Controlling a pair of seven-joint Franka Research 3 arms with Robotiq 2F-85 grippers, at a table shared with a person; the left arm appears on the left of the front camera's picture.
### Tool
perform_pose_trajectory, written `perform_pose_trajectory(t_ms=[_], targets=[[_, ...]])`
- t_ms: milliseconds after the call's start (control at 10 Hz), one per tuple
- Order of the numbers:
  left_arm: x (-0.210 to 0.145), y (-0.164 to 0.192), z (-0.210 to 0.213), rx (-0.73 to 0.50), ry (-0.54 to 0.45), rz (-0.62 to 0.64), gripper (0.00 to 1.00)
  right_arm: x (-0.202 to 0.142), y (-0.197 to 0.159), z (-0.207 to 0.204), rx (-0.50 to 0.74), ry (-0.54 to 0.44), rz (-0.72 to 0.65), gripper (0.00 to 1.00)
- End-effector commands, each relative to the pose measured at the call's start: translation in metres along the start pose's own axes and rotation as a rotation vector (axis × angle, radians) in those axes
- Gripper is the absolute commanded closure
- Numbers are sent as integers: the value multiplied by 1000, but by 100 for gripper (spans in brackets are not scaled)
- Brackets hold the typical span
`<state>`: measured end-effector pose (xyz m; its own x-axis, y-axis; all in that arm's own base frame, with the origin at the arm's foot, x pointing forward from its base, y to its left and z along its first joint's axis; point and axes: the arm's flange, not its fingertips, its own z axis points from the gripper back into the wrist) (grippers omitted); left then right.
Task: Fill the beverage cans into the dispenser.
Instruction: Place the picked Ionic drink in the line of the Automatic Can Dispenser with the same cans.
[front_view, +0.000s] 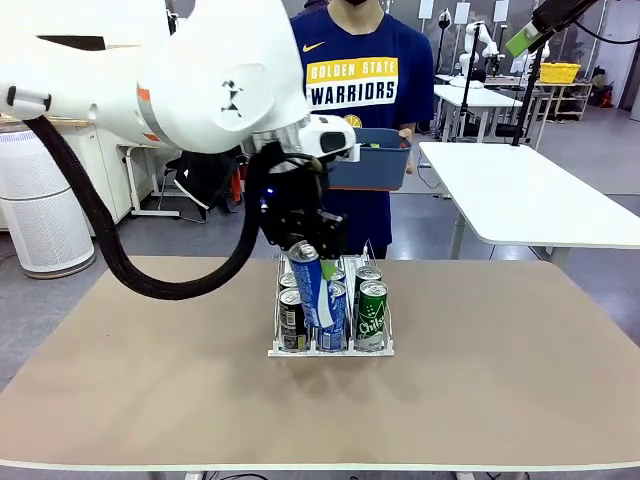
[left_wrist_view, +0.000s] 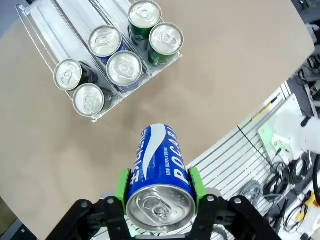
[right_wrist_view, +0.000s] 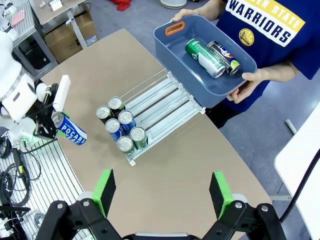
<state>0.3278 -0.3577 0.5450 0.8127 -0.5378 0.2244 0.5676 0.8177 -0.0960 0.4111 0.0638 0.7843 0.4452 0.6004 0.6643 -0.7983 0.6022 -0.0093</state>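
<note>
A blue beverage can (front_view: 310, 300) with white lettering hangs tilted in the air short of the dispenser (front_view: 330, 351), my left gripper (front_view: 311, 264) shut on it. In the left wrist view the can (left_wrist_view: 157, 165) sits between the green pads (left_wrist_view: 121, 184), with the dispenser (left_wrist_view: 60, 25) farther off on the table. Several cans fill the front of its three lanes: black/silver (left_wrist_view: 67, 75), blue (left_wrist_view: 124, 68), green (left_wrist_view: 165, 39). From the right wrist view my right gripper (right_wrist_view: 162, 192) stands open high above the table, looking down on the dispenser (right_wrist_view: 162, 102) and the held can (right_wrist_view: 71, 132).
At the far side a person holds a blue-grey bin (right_wrist_view: 172, 47) in both hands; a green can (right_wrist_view: 204, 55) and a black/silver can (right_wrist_view: 224, 56) lie in it. The bin (front_view: 368, 165) hovers behind the dispenser. A white table (front_view: 530, 200) stands at the back right.
</note>
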Motion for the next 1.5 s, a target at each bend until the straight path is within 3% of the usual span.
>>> perform_pose_trajectory(t_ms=[0,300,1000,1100,1400], targets=[[1,-19,-6,89,-46,17,43,-1,1,1,3,-4,-2,0],[-3,-45,-36,167,-89,8,43,-1,1,1,3,-4,-2,0],[-7,-23,-73,83,-80,-129,43,-1,1,1,3,-4,-2,0],[-6,-36,-71,115,-75,-73,43,-1,1,1,3,-4,-2,0],[-5,-30,-75,112,-67,-90,43,-1,1,1,3,-4,-2,0]])
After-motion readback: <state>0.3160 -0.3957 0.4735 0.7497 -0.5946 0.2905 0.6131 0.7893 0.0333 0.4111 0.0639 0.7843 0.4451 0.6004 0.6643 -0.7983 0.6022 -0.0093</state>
